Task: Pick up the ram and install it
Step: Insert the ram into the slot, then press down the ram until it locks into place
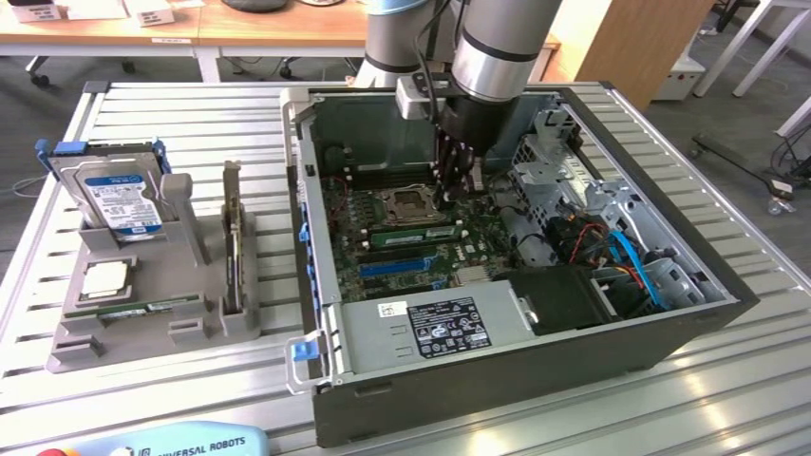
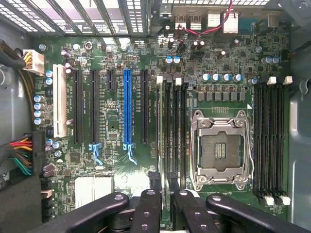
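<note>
With the arm (image 1: 500, 47) dropped straight down into the open case (image 1: 659, 351), I see the gripper (image 2: 164, 187) poised over the motherboard (image 2: 112, 121) beside the CPU socket (image 2: 221, 150). Its jaws are slightly open over the ram (image 2: 163, 141), which stands edge-on directly beneath them. The stick's long axis runs parallel to the memory slots (image 2: 176, 131), and it sits over the slot nearest the socket's bank; whether it is seated I cannot tell.

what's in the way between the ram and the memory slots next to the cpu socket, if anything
Nothing visible. The ram runs edge-on beneath the fingertips of the gripper, right at the memory slots beside the open cpu socket. No cable or card crosses that bank.
</note>
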`<state>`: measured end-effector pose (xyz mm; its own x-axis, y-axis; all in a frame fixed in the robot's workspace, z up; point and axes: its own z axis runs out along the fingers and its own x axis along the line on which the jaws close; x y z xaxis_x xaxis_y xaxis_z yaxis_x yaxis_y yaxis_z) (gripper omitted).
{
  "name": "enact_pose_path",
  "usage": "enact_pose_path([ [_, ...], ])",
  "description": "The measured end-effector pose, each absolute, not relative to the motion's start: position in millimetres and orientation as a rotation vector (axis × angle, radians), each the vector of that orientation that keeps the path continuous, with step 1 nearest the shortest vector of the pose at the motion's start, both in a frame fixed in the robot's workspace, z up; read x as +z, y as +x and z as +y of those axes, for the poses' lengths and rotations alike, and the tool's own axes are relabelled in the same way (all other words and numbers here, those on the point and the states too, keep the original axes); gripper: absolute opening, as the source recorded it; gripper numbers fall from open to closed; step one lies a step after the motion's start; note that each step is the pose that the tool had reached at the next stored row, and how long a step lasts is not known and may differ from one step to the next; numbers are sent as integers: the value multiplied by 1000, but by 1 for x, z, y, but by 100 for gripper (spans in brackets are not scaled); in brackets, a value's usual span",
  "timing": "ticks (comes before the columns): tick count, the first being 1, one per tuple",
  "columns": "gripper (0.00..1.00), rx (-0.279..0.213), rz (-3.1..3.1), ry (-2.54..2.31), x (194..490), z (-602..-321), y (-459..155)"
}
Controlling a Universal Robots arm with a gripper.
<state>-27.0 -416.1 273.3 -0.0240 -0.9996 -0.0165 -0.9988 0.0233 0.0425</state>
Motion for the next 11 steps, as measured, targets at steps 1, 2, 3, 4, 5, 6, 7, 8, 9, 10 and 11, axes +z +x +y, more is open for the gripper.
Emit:
enact_pose_path([
  [1,19,-65,-2234,2182,273,-416,-27],
  [2,19,-66,-2234,2182,273,-416,-27],
  [3,19,-65,-2234,2182,273,-416,-27],
  [4,19,-66,-2234,2182,273,-416,-27],
  [5,19,-65,-2234,2182,273,-416,-27],
  [6,19,-66,-2234,2182,273,-416,-27],
  [7,19,-66,-2234,2182,273,-416,-27],
  [8,19,-66,-2234,2182,273,-416,-27],
  [9,19,-66,-2234,2182,273,-416,-27],
  [10,19,-66,-2234,2182,273,-416,-27],
  [11,19,-66,-2234,2182,273,-416,-27],
])
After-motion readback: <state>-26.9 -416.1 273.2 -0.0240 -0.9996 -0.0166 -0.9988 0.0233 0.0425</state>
